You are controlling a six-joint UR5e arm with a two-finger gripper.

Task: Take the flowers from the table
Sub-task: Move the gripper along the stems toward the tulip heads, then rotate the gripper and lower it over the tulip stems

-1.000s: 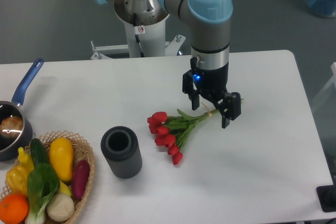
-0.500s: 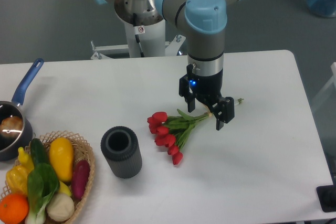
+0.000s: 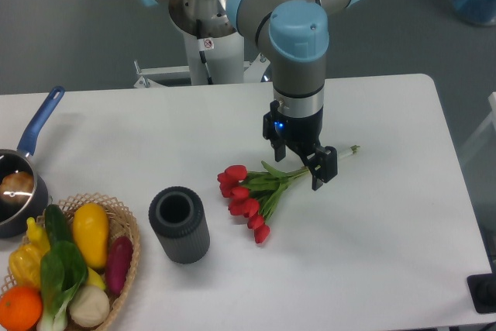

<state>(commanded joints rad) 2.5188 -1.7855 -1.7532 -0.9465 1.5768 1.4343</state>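
One gripper, its fingers spread wide and holding nothing, has shifted left since a second ago and now hovers well above the stems of the flowers (which lie untouched on the table), so lowering further seems next.

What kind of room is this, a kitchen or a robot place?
Probably a robot lab, not a kitchen: a big robot arm's hand hangs over red flowers on a plain white table, beside a basket of pretend-looking vegetables.

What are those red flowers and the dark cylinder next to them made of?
The flowers look artificial, probably plastic or fabric: uniform red buds, pale bundled stems. The cylinder looks like matte dark grey foam or rubber, hollow, with a faintly ribbed wall; I cannot be sure.
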